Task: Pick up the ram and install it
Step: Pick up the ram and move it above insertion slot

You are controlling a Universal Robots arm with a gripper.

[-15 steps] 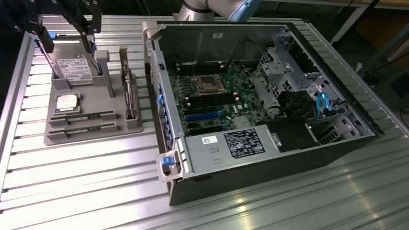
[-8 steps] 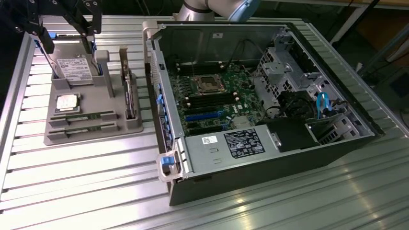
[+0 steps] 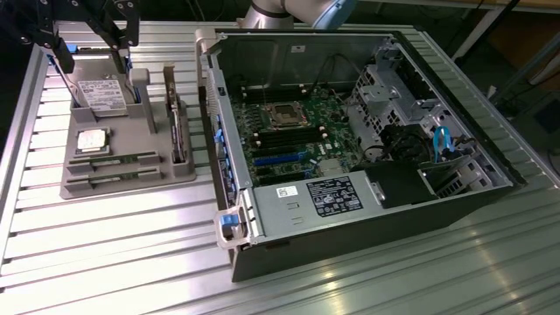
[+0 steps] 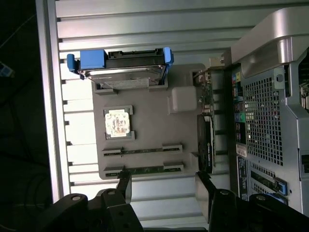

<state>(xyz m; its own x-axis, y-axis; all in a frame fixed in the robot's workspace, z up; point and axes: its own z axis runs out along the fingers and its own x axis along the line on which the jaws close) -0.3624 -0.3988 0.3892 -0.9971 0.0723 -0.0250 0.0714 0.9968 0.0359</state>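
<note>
Two green ram sticks (image 3: 114,159) (image 3: 114,176) lie flat in slots at the near end of a grey holder (image 3: 131,190). In the wrist view they show as thin strips (image 4: 142,150) (image 4: 142,169) just beyond my fingertips (image 4: 124,186). My gripper (image 3: 94,47) (image 4: 164,191) hangs above the holder's near end, by the ram sticks. It is open, with nothing between its black fingers. The open computer case (image 3: 368,216) lies to the exterior view's right. Its motherboard (image 3: 302,131) faces up and shows dark memory slots (image 3: 282,139).
The holder also carries a silver hard drive with blue brackets (image 3: 101,93) (image 4: 123,72), a square processor chip (image 3: 92,141) (image 4: 118,123) and an upright card (image 3: 178,128). The case's side wall (image 3: 214,131) stands right next to the holder. A ribbed metal table (image 3: 114,249) lies below.
</note>
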